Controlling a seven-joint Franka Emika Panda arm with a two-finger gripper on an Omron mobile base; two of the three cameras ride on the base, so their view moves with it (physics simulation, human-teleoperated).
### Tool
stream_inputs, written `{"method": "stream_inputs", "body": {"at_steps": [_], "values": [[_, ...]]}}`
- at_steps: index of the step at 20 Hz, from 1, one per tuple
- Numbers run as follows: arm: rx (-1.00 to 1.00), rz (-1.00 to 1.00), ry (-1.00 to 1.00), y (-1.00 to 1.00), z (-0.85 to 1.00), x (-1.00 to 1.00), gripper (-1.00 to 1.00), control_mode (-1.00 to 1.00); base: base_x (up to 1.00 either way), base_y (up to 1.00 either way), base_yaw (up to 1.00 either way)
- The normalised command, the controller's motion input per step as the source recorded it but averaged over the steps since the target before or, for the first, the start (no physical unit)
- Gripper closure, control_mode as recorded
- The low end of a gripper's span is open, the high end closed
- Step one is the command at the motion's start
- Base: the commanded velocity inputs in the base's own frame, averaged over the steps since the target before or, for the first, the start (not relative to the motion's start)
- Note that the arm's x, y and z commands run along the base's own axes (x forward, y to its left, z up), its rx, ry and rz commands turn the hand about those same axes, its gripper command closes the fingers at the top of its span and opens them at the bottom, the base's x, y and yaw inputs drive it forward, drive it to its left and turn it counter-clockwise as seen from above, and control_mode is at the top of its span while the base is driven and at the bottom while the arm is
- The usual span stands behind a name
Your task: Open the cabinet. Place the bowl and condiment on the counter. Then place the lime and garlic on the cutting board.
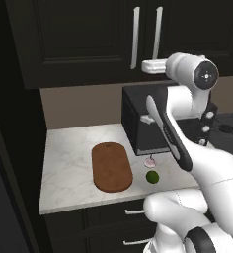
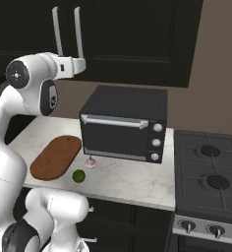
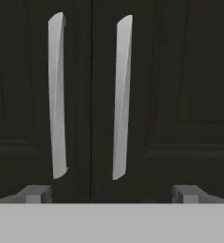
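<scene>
While spread wide and holding nothing, tool [image 3: 112,193] faces shut cabinet [image 1: 89,39], level with lower ends of both handles [image 3: 121,97]. Below on table [image 1: 69,163]: board [image 1: 111,166], lime [image 1: 152,177] beside it, garlic [image 1: 149,161] by oven [image 2: 124,125].
</scene>
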Motion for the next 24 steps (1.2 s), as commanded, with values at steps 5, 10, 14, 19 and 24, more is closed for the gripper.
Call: {"method": "stream_inputs", "body": {"at_steps": [5, 10, 14, 19, 24], "values": [[0.0, 0.0, 0.0, -0.04, 0.06, 0.46, -1.0, -1.0, 0.0, 0.0, 0.0], [0.0, 0.0, 0.03, -0.14, 0.11, 0.4, -1.0, -1.0, 0.0, 0.0, 0.0], [0.0, 0.0, 0.03, -0.2, 0.12, 0.31, -1.0, -1.0, 0.0, 0.0, 0.0], [0.0, 0.0, 0.03, -0.08, 0.13, 0.21, -1.0, -1.0, 0.0, 0.0, 0.0], [0.0, 0.0, 0.02, 0.0, 0.05, 0.16, -1.0, -1.0, 0.0, 0.0, 0.0]]}}
